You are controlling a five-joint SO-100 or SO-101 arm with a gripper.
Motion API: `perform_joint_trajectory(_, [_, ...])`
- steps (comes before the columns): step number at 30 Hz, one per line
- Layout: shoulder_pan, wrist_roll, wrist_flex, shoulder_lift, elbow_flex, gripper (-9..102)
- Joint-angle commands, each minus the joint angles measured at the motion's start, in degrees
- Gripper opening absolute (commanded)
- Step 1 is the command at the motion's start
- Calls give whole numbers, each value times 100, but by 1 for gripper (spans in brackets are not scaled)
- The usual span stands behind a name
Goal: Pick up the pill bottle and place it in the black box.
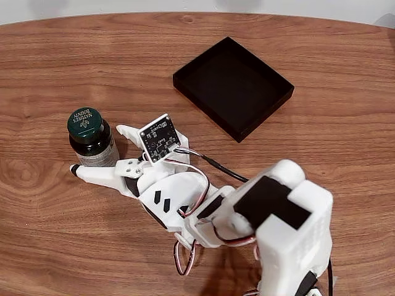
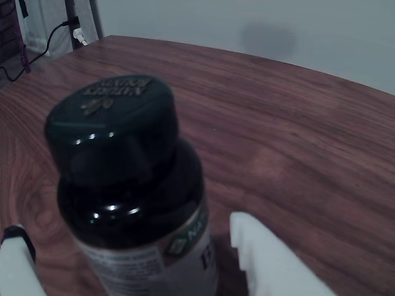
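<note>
Arm's white motor housing point(image 1: 290, 228) sits nearest the fixed cam, w/ the tool point(image 1: 99, 151) reaching left, its fingers spread apart either side of the upright pill bottle point(image 1: 91, 137) (contact unclear). Bottle stands on the wood worktop point(image 1: 55, 74); the black box point(image 1: 233, 86) lies well apart, toward upper right in fixed view.

A white arm is seen in the fixed view, reaching from the lower right toward the left, low over the surface. Its tool point(image 1: 102, 151) is spread open, one finger point(image 1: 92, 174) ending in a black tip. In the wrist view, both white fingers point(image 2: 271, 259) are seen parted at the bottom edge.
</note>
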Motion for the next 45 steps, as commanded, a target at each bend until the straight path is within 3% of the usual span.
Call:
perform_joint_trajectory(1, [18, 53, -185, -97, -483, 39])
perform_joint_trajectory(34, [-211, 826, 149, -1547, -2496, 40])
perform_joint_trajectory(45, [-308, 861, 264, -1775, -2584, 27])
